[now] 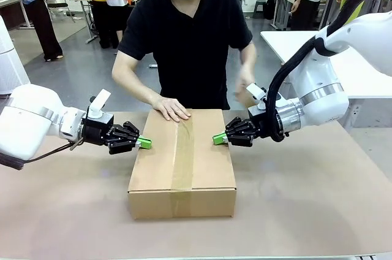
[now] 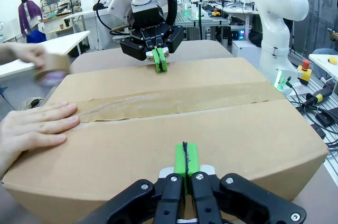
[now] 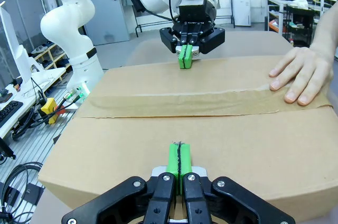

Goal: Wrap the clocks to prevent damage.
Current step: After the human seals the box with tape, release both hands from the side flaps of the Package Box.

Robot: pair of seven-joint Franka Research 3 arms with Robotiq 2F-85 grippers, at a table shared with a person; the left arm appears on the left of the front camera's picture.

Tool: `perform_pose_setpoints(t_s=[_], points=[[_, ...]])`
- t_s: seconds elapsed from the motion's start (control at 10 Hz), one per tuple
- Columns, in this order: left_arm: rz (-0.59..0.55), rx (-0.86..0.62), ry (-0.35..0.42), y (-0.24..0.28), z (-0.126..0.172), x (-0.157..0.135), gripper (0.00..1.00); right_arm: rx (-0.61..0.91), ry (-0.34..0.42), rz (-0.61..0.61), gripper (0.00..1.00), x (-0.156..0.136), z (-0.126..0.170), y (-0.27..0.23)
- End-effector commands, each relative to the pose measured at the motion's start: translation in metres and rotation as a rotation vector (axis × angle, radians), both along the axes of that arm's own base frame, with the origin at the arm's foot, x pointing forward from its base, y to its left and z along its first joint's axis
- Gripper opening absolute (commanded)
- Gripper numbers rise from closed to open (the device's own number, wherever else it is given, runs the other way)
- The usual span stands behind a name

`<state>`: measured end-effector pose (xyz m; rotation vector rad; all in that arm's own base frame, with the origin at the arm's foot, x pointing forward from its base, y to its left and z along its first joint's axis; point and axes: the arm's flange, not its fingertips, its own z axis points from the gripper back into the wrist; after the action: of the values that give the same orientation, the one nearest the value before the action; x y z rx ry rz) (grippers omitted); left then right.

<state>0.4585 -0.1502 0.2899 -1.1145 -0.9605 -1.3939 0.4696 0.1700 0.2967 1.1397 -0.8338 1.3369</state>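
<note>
Cardboard box (image 1: 182, 168), wrinkled tape strip (image 1: 184, 152) lengthwise.

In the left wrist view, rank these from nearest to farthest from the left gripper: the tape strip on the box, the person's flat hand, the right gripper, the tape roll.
1. Tape strip, running across the cardboard box top, just ahead of the left gripper.
2. Person's flat hand, on the lid at the picture's left edge.
3. Right gripper and tape roll, at the box's far side: too close to call.
</note>
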Motion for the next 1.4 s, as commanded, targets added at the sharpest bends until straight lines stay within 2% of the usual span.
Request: perform_pose_setpoints(t_s=[0.0, 0.9, 1.0, 1.1, 1.2, 1.3], points=[[0.002, 0.009, 0.0, -0.001, -0.002, 0.0, 0.0, -0.008, 0.0, -0.001, 0.01, -0.001, -0.003, 0.002], [0.0, 0.0, 0.0, 0.0, 0.0, 0.0, 0.0, 0.0, 0.0, 0.0, 0.01, 0.0, 0.0, 0.0], [-0.014, 0.057, 0.015, 0.004, 0.016, 0.006, 0.0, -0.029, -0.007, 0.084, 0.01, 0.002, 0.017, -0.004], [-0.059, 0.076, 0.061, 0.006, 0.044, 0.009, 0.0, -0.101, 0.003, 0.101, 0.01, 0.004, 0.045, -0.006], [-0.076, 0.152, 0.064, 0.008, 0.083, 0.013, 0.0, -0.177, 0.047, 0.14, 0.01, 0.003, 0.081, -0.009], [-0.084, 0.212, 0.077, 0.012, 0.116, 0.014, 0.0, -0.24, 0.058, 0.136, 0.01, 0.001, 0.118, -0.014]])
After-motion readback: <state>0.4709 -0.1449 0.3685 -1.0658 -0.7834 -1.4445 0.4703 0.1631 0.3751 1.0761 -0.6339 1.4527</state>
